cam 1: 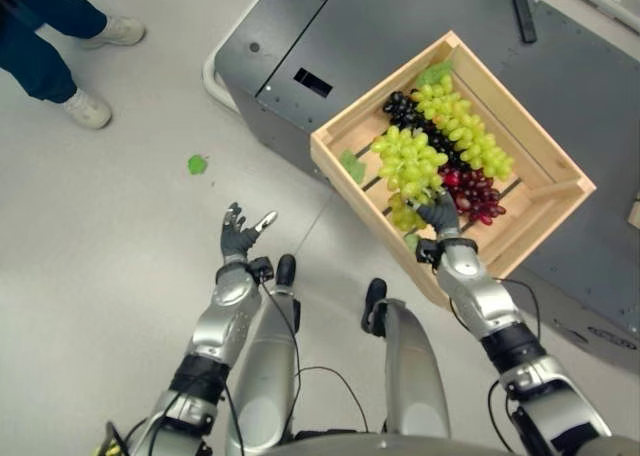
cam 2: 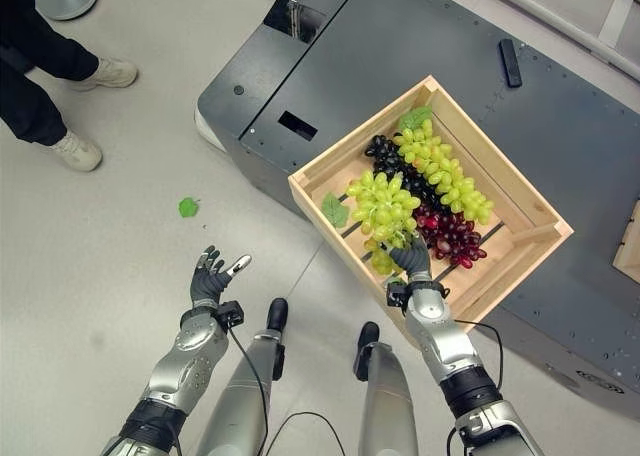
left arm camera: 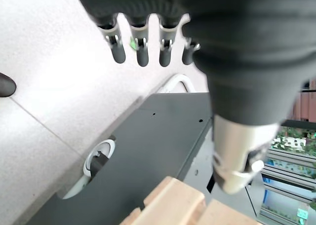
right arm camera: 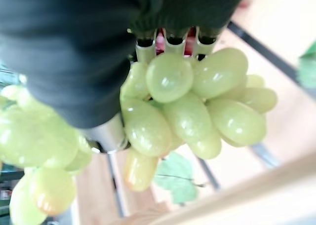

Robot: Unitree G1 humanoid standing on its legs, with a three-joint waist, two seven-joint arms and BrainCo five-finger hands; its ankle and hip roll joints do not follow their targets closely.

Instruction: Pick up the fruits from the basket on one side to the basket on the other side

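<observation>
A wooden crate [cam 1: 383,84] sits on a dark grey platform [cam 1: 340,26] and holds grape bunches. Nearest me is a green bunch [cam 1: 408,159]; further back lie a second green bunch [cam 1: 462,126] and dark grapes [cam 1: 399,105], with red grapes [cam 1: 478,196] to the right of the near bunch. My right hand [cam 1: 438,214] is at the near end of the near green bunch [right arm camera: 173,101], with fingers and thumb curled round its grapes just above the crate floor. My left hand [cam 1: 238,236] hovers over the floor left of the crate, fingers [left arm camera: 142,52] spread and holding nothing.
A green leaf [cam 1: 197,164] lies on the floor ahead of my left hand, another leaf [cam 1: 352,166] inside the crate. A person's legs and shoes [cam 1: 88,108] stand at the far left. A black bar-shaped object [cam 1: 524,18] lies on the platform behind the crate.
</observation>
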